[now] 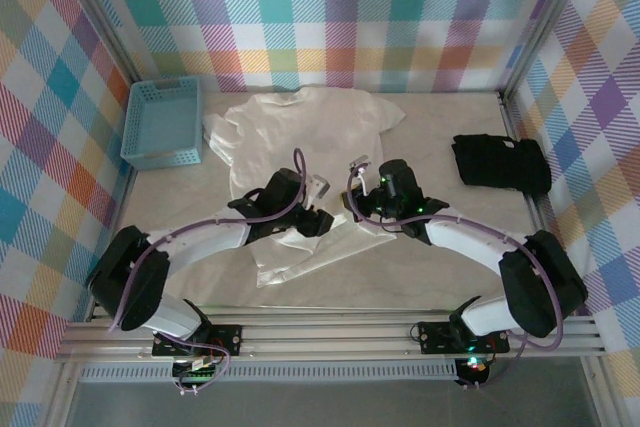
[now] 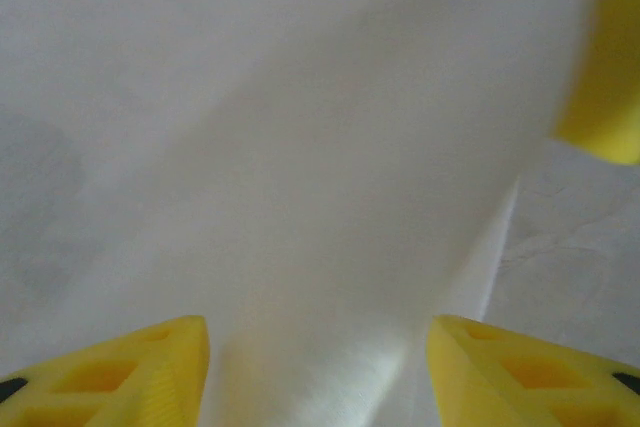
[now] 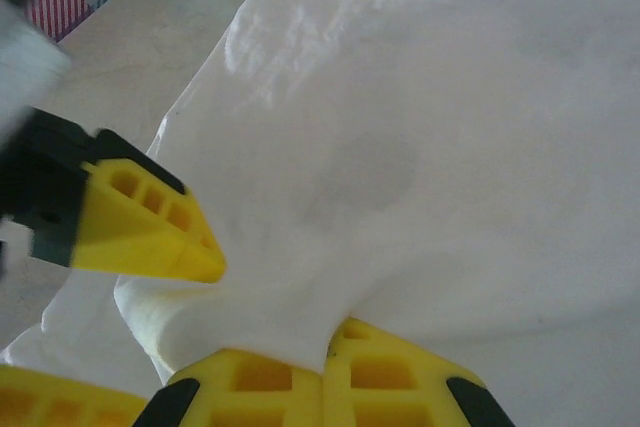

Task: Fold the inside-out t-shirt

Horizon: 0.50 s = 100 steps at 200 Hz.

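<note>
Inside-out t-shirt [image 1: 300, 127] lies spread on the table [image 1: 420, 257], its near part pinched by the closed right gripper [image 3: 325, 352]; the left gripper [image 2: 318, 352], jaws apart around cloth, should probably close firmly before both lift evenly.

White arm shells [image 1: 205, 239] with black joints [image 1: 130, 277]; purple cables [image 1: 299, 162]; yellow, hollow-celled fingers [image 3: 390, 387]; small green light [image 1: 383, 184]

A light-blue plastic mesh basket [image 1: 162, 122] blocks the far-left corner of the beige table [image 1: 170, 197]; a black folded cloth garment [image 1: 500, 163] sits by the right edge. Bare passage lies between it and the white cotton t-shirt [image 1: 300, 122]
</note>
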Each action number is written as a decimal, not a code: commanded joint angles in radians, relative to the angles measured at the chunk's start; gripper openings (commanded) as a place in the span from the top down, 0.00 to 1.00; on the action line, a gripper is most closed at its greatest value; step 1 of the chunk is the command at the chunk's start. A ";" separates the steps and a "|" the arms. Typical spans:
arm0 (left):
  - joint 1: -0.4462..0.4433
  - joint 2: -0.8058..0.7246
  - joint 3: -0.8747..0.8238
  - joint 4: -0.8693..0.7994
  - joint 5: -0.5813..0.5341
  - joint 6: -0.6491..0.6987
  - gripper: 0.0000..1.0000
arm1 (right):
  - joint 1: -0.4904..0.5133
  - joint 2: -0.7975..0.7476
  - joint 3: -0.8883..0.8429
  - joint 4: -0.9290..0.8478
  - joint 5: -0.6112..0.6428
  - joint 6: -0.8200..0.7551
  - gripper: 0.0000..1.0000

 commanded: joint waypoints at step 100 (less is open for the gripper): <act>0.076 -0.130 0.156 -0.185 0.080 -0.066 1.00 | 0.232 -0.107 -0.215 0.155 0.172 -0.227 0.58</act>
